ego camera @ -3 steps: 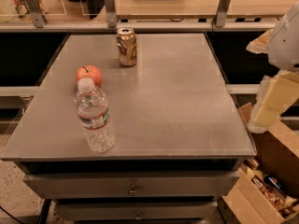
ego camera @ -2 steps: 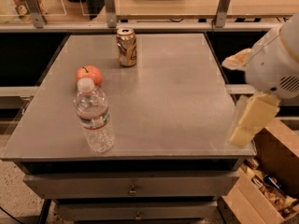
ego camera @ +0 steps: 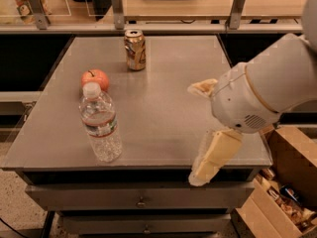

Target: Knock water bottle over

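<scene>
Gripper (ego camera: 193, 134) over the front-right part of the worktop (ego camera: 163, 108), jaws spread wide, nothing held between them. One pale finger (ego camera: 202, 88) points in toward the middle of the worktop. The other (ego camera: 215, 155) hangs down across the front edge, close to the front-right corner. My rounded white wrist housing (ego camera: 257, 93) sits behind them, over the right edge.

Water bottle (ego camera: 100, 125): upright, white cap on, near the front-left corner, a little in from the front edge. Clear ribbed plastic, white label banded red and green around the middle. Well apart from the gripper, with bare worktop between us.

Apple (ego camera: 95, 78): red-orange, stem up, just behind the bottle toward the left edge. The bottle's cap overlaps its lower edge from this view; cannot tell whether the two touch.

Soda can (ego camera: 134, 50): gold, upright, near the back edge, left of the middle. Well apart from both apple and bottle.

Below the front edge: drawer fronts (ego camera: 141, 200) with small pulls. Off the right edge, on the floor side: an open cardboard box (ego camera: 282, 192) with packets inside.
</scene>
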Tool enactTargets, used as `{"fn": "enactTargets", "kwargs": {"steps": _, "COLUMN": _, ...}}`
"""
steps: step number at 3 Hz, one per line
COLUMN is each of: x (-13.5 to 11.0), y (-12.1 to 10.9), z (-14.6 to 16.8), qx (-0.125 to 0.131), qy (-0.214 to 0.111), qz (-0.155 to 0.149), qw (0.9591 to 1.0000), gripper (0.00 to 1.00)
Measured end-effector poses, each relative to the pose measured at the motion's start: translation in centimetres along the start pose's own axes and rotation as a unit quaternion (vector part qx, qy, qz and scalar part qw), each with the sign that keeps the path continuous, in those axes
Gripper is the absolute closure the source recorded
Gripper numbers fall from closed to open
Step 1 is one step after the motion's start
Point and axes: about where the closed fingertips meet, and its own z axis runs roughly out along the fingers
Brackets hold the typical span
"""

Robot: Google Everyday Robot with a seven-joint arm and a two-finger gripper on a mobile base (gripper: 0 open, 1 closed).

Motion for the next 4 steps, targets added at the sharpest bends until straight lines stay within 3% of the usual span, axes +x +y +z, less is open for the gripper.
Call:
{"fn": "enactTargets", "kwargs": {"steps": 1, "x": -0.3, "y": 0.3, "z": 0.2, "qx": -0.007, "qy": 0.002, "qz": -0.005, "qw": 1.0000, "gripper": 0.00}}
{"fn": "enactTargets", "kwargs": {"steps": 2, "x": -0.2, "y": 0.1, "z": 0.1, "qx": 0.008, "qy": -0.017, "qz": -0.002, "qw": 0.9998, "gripper": 0.00}}
{"fn": "enactTargets", "kwargs": {"steps": 3, "x": -1.5, "y": -1.0, "z": 0.8, "qx": 0.034, "qy": -0.090, "qz": -0.016, "qw": 0.9952, "gripper": 0.00}}
{"fn": "enactTargets", "kwargs": {"steps": 4, "x": -4.2, "y": -2.0, "z": 1.4, "qx": 0.051, "qy": -0.164, "qz": -0.031, "qw": 0.9847, "gripper": 0.00}}
